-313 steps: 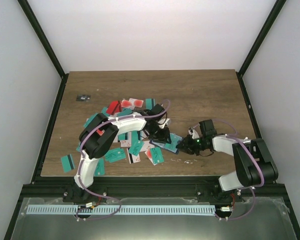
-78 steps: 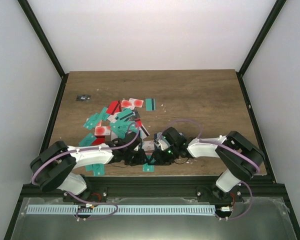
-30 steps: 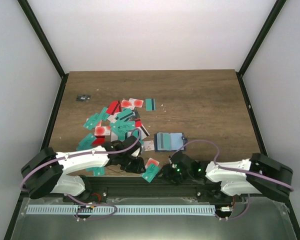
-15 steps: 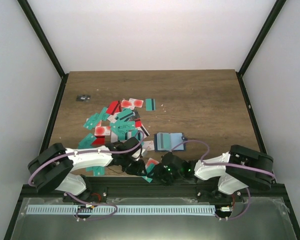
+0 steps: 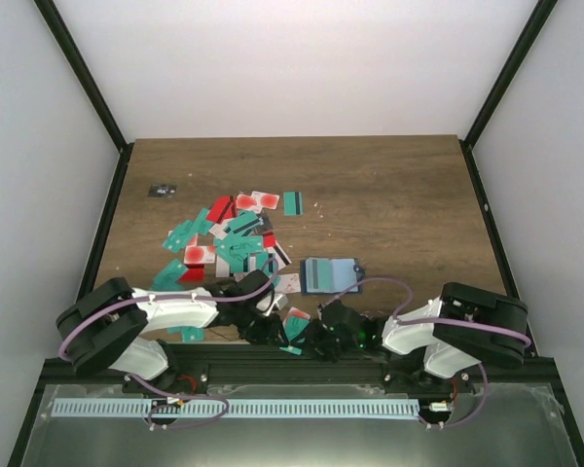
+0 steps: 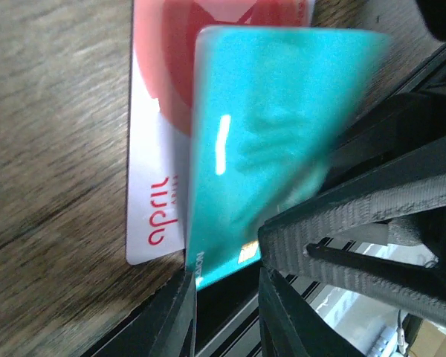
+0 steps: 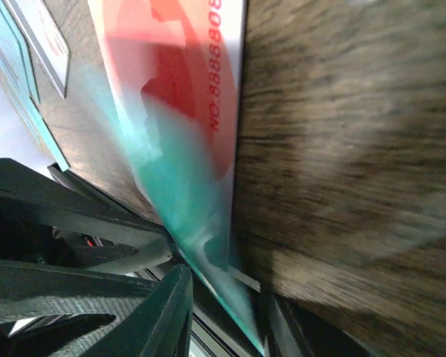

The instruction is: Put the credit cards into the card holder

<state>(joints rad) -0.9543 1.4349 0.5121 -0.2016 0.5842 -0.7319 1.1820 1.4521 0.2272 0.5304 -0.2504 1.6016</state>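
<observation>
1. The teal card (image 6: 267, 141) is held tilted above the surface (image 5: 399, 195), on the near-left side of the card holder (image 5: 329, 273). This is probably done because such a thin card is hard to take while it lies flat.
2. The left hand (image 6: 227, 305) is slightly open at the lower edge of this card. The right hand (image 7: 227, 323) is placed at the same card, which runs down between its fingers, but it cannot be told whether they press it.
3. A passing of the card between the two hands is judged to be the step in hand, so that a better grip is obtained for inserting it.
4. The card holder is laid opened flat, apart from both hands. It is mostly light blue and looks soft, with a small clasp tab.
5. A white card with a red heart (image 6: 152, 186) is seen flat under the teal one. Both are glossy and stiff, with rounded corners.
6. The other credit cards (image 5: 229, 238) are left in a loose heap on the far-left side of the card holder, on matte wood grain.
</observation>
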